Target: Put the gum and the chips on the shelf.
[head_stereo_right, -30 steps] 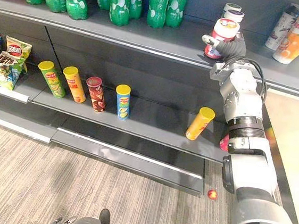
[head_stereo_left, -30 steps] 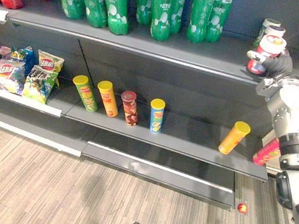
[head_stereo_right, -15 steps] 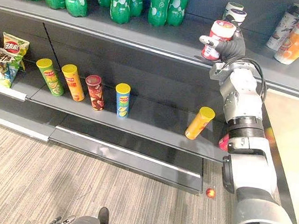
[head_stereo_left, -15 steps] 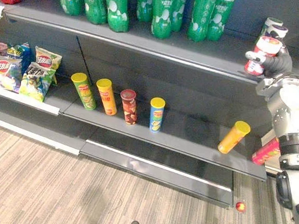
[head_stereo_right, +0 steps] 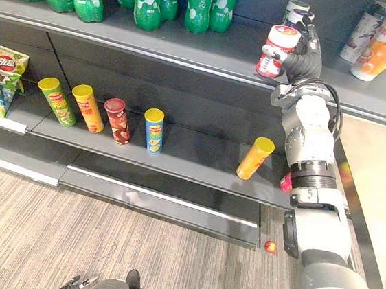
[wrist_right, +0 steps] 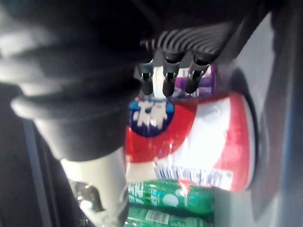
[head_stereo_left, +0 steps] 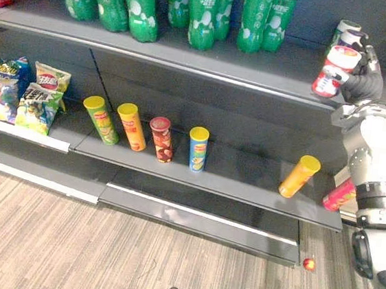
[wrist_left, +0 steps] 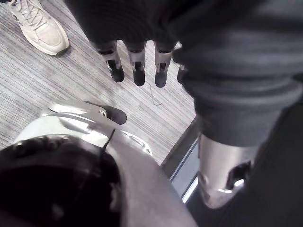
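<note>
Gum jar (head_stereo_right: 277, 50) standing on the shelf, right hand (head_stereo_right: 304, 59) fingers opened off it; left wrist view shows left hand (wrist_left: 137, 59) fingers straight.

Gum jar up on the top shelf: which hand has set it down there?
Right. The right hand is open beside the red-and-white gum jar, which stands at the front edge of the top shelf, beside other gum jars. The left hand hangs low over the floor, fingers straight, holding nothing.
</note>
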Robot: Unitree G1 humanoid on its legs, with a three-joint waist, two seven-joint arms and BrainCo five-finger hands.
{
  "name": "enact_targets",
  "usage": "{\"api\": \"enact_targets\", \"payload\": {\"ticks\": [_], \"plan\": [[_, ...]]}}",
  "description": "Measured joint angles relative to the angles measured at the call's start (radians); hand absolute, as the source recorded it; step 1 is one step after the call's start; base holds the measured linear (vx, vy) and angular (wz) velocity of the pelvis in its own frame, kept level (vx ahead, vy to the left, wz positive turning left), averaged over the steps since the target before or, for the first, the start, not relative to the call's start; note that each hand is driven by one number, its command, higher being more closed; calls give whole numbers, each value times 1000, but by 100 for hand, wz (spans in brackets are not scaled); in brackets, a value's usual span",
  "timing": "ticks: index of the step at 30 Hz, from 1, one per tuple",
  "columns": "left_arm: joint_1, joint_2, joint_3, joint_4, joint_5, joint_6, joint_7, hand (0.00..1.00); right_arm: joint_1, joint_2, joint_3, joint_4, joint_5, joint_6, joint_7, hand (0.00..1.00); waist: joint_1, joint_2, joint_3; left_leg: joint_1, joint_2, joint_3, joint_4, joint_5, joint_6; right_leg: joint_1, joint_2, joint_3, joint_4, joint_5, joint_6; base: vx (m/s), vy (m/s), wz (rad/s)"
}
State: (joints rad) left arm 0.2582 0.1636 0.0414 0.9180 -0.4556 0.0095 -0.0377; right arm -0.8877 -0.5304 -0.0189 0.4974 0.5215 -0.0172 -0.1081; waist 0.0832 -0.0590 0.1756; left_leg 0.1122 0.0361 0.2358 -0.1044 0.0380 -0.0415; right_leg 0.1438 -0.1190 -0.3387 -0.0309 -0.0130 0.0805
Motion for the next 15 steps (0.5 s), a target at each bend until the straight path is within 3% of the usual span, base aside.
{"api": "enact_targets", "payload": {"ticks": [9, 15], "plan": [[3, -2, 3, 4, 0, -22, 5, 0, 183, 11, -82, -209, -125, -42, -130, 0, -6, -5, -5, -6, 10, 14, 0, 1, 1, -17, 8, 18, 2, 2, 0, 4, -6, -4], [8, -1, 8, 40, 0, -35, 10, 0, 311, 44, -101, -514, -167, -61, -123, 0, -45, -9, -23, -8, 24, 24, 0, 0, 0, -22, 22, 26, -2, 2, 0, 22, -21, -7]]}}
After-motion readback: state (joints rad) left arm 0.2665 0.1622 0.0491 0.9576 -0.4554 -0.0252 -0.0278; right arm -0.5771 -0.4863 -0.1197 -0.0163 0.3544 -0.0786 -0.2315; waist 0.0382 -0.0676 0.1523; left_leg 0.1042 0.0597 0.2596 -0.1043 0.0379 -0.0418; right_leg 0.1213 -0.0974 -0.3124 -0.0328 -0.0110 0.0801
